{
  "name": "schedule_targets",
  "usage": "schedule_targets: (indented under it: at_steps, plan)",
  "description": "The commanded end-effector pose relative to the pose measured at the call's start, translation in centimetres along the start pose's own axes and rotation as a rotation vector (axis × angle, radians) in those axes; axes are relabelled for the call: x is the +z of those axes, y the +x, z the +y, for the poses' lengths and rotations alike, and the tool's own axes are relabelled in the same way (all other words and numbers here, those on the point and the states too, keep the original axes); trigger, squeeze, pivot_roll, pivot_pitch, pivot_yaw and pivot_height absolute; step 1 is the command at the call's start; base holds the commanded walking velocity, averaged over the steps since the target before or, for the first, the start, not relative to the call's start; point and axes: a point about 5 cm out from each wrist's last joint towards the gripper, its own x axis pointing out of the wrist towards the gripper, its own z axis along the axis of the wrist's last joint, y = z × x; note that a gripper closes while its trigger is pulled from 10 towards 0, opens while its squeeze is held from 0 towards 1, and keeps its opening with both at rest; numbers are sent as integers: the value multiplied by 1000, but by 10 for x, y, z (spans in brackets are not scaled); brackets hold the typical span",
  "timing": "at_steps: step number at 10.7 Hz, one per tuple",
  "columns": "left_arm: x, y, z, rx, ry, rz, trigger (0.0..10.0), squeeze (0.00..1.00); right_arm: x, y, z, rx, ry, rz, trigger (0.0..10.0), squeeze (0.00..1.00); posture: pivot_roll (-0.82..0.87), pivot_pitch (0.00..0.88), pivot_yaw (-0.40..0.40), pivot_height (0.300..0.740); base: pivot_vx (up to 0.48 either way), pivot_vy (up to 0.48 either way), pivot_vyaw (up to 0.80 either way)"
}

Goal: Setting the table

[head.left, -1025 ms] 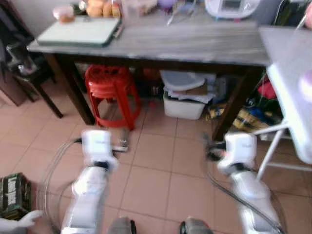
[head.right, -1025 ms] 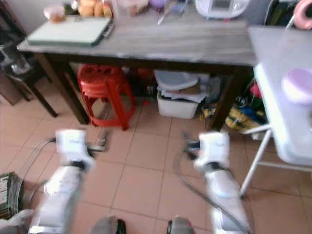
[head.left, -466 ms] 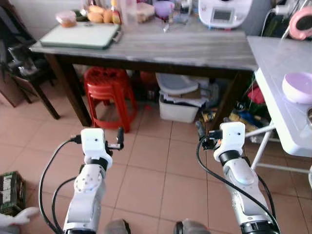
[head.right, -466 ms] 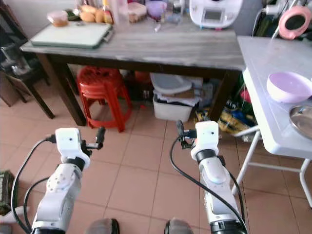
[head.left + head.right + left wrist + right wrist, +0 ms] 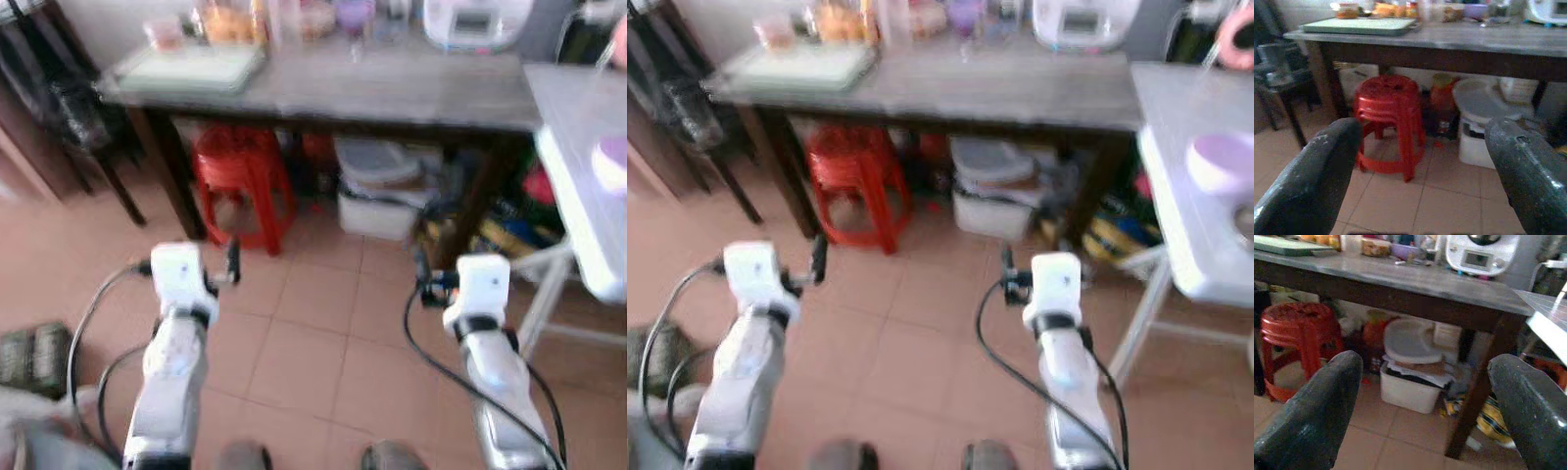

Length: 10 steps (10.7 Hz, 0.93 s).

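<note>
A long grey table (image 5: 392, 88) stands ahead, with a pale green tray (image 5: 191, 67) at its left end and food, jars and a white appliance (image 5: 477, 20) along the back. To my right, a white table (image 5: 1185, 196) carries a lilac bowl (image 5: 1225, 160). Both arms are held out at about table-top height. My left gripper (image 5: 1422, 129) is open with nothing between its fingers and points at the red stool (image 5: 1388, 105). My right gripper (image 5: 1425, 363) is open and bare too, pointing at the white tub (image 5: 1410, 382) under the grey table.
Under the grey table are stacked red stools (image 5: 240, 176), a lidded white tub (image 5: 377, 191) and bags (image 5: 505, 235). A dark chair (image 5: 83, 117) stands at the left. A green object (image 5: 34, 357) lies on the floor at my left. The white table's leg (image 5: 544, 289) is close to my right arm.
The whole picture has shifted right and blurred, so the camera has turned a little left. Both arms stay held out in front, grippers still open.
</note>
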Motion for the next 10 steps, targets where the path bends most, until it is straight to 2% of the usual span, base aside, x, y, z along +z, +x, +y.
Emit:
schedule_targets:
  at_steps: [1,3,5,7,8,10]
  plan:
    - [1,-1,2,-8,12,6,10000,0,4,-2,-3,-34,-6,-8,10000,0,-48,69,50,740,0,0,0]
    - [-1,-8,7,1,12,23,10000,0,9,-13,-3,-59,72,-25,10000,0,-49,93,53,740,0,0,0]
    - [-5,-12,4,-22,3,43,10000,0,14,-19,0,-28,54,-40,10000,0,-50,93,50,740,0,0,0]
    - [-2,-10,2,-20,-4,35,10000,0,22,-14,1,-4,17,-84,10000,0,-48,93,45,740,0,0,0]
    - [0,-10,1,-22,-6,31,10000,0,22,-14,1,-5,28,-82,10000,0,-46,99,41,740,0,0,0]
    - [2,-11,1,-25,-10,29,10000,0,21,-16,4,8,32,-69,10000,0,-44,107,42,740,0,-298,0]
